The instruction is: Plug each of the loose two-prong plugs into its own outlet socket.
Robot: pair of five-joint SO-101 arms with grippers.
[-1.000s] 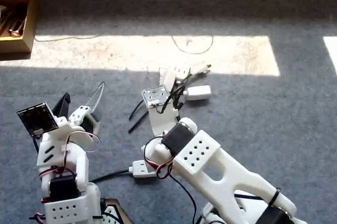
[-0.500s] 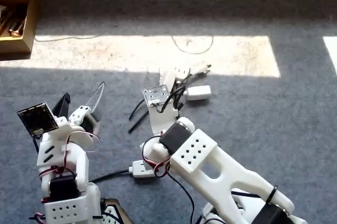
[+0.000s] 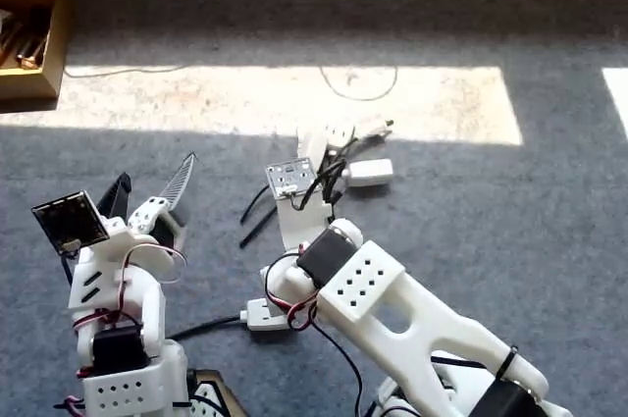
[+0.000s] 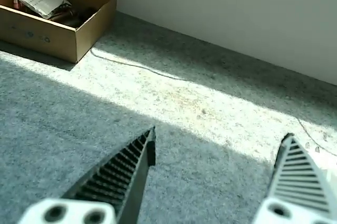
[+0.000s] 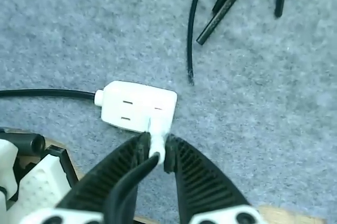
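Plug: I have the white two-prong plug [image 5: 155,153] pinched in the right gripper [image 5: 156,140], low and centre in the right wrist view. The fingers are narrow on its body. Its front end sits at the edge of the white outlet socket [image 5: 139,107]. I cannot tell whether the prongs are in the slots.
Handling: I judge it light, hard and smooth, so it could twist in the grip. The hold belongs on the flat sides, behind the prongs.
Socket: It lies loose on the grey carpet [image 5: 274,108] on a black cord [image 5: 47,94]. I expect it to slide when pushed.
Left gripper [image 4: 219,133]: It is raised at the left of the high view, fingers wide, holding nothing.
Other plugs: White pieces [image 3: 369,173] lie near the centre of the high view among black cables [image 3: 257,216].
Change: Since a second ago the right arm has edged slightly toward the left of the high view. The left arm is unchanged.
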